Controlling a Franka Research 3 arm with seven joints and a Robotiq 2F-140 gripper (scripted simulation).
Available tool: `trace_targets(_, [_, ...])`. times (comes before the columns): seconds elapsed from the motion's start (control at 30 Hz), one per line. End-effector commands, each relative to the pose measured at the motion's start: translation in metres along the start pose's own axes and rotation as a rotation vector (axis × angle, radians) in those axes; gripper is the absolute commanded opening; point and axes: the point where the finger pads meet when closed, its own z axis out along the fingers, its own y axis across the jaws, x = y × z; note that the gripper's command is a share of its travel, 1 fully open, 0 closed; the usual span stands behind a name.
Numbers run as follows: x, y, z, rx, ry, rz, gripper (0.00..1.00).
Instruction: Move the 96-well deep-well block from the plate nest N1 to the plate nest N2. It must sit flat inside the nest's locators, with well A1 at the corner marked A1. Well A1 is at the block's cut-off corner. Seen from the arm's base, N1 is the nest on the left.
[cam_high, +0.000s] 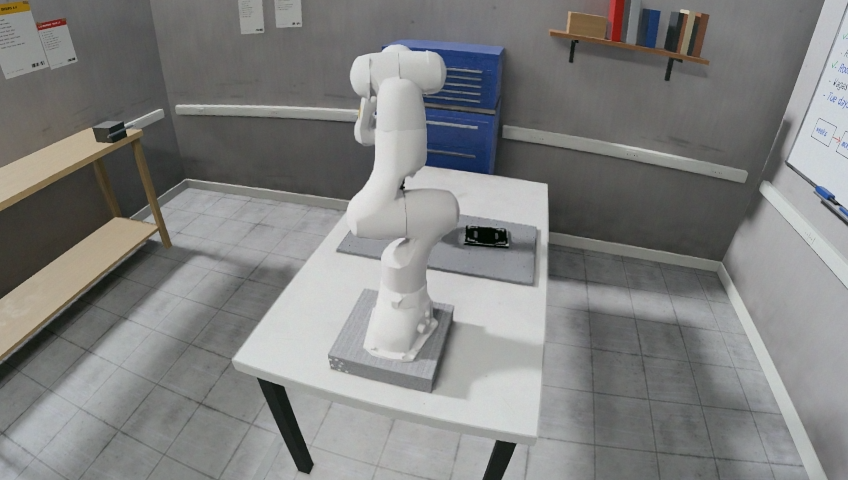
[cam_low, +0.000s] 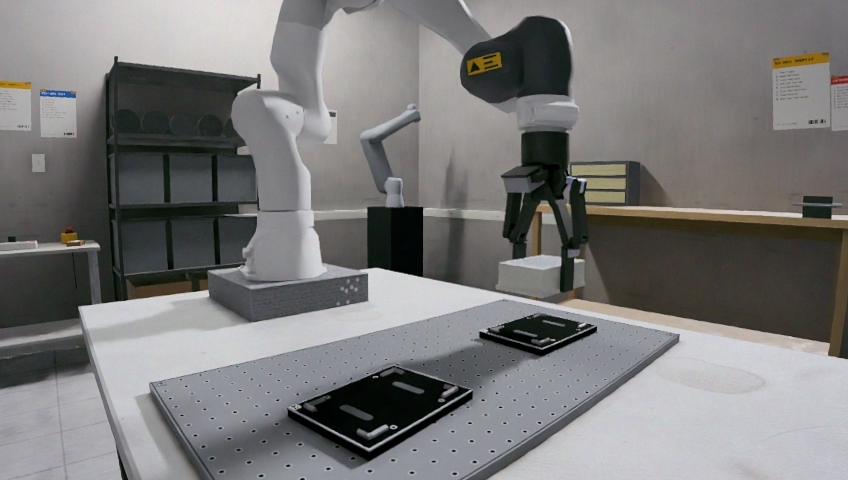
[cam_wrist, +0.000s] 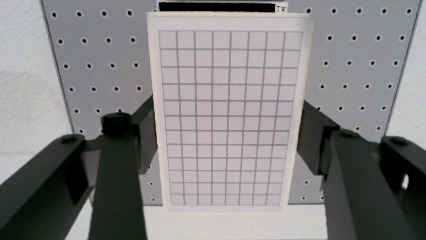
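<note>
Between the two dark fingers of the one gripper (cam_low: 542, 261), the single white deep-well block (cam_low: 532, 274) is pinched by its long sides, level and in the air, above the table (cam_low: 702, 410) and the far edge of the perforated grey plate (cam_low: 249, 416); two black nests lie on that plate, one (cam_low: 538, 331) just beneath the block, the other (cam_low: 380, 407) well apart

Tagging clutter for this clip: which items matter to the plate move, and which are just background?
Job:
- deep-well block, held in the tool
- far nest, bare
- near nest, bare

Background:
- shelf rack
- second arm
- blue drawer cabinet
</note>
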Motion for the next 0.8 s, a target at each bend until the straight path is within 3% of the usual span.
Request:
trace_targets(0.0, [0.0, -0.001, -0.001, 0.002, 0.002, 0.002, 0.6])
trace_targets(0.17, [0.017, -0.002, -0.001, 0.002, 0.002, -0.164, 0.6])
trace_targets(0.77, [0.07, -0.008, -0.002, 0.002, 0.002, -0.165, 0.6])
